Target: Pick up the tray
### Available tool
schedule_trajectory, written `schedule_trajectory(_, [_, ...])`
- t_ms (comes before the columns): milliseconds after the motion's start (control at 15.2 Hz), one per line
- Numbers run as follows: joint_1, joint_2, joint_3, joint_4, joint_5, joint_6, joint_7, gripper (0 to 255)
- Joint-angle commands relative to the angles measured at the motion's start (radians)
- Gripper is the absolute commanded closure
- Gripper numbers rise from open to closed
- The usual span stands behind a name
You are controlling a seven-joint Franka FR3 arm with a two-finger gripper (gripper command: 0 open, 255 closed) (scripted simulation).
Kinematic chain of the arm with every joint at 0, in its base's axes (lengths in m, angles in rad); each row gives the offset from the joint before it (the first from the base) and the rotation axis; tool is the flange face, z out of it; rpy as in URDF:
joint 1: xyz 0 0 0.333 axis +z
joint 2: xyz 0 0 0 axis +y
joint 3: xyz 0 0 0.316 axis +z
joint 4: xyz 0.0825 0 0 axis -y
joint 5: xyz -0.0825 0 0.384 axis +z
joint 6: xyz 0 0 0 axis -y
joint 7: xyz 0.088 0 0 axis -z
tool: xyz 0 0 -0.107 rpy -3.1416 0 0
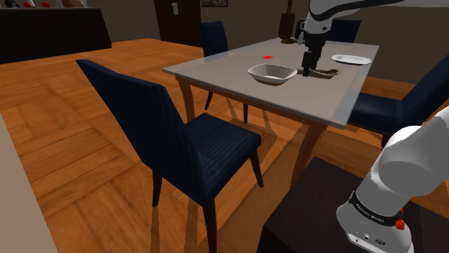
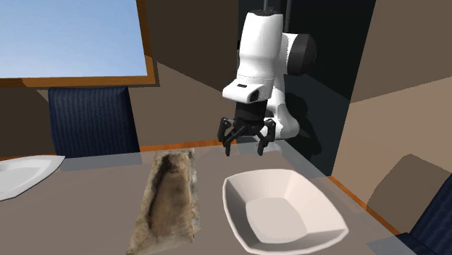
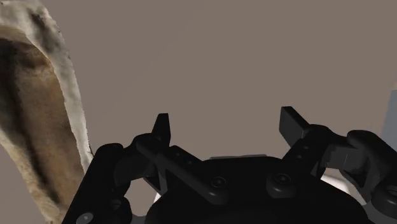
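Observation:
The tray (image 2: 168, 199) is a long, shallow dish with a rough, mottled brown and tan surface, lying flat on the grey table (image 2: 210, 163). In the shoulder view the tray (image 1: 329, 72) is partly hidden behind the hand. My black gripper (image 2: 245, 148) hangs open just above bare tabletop, beyond the tray's far end and slightly toward the white bowl's side. Nothing sits between its fingers. In the wrist view the tray (image 3: 35, 114) lies off to one side of the gripper (image 3: 227, 121), outside the fingers and not touching them. From the shoulder camera the gripper (image 1: 308, 70) points straight down.
A white square bowl (image 2: 279, 210) (image 1: 272, 72) sits close beside the tray. A white plate (image 1: 350, 59) (image 2: 22, 174) lies on the tray's other side. A small red object (image 1: 268, 57) rests farther along the table. Dark blue chairs (image 1: 165, 136) (image 2: 93, 119) surround the table.

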Motion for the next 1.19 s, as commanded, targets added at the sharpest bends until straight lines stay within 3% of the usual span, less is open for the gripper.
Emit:
schedule_trajectory(0, [-0.006,0.081,-0.039,0.076,0.006,0.01,-0.056,0])
schedule_trajectory(594, [-0.07,0.424,-0.159,0.418,0.107,0.013,-0.282,0])
schedule_trajectory(1122, [-0.073,0.426,-0.157,0.318,0.105,0.114,-0.272,0])
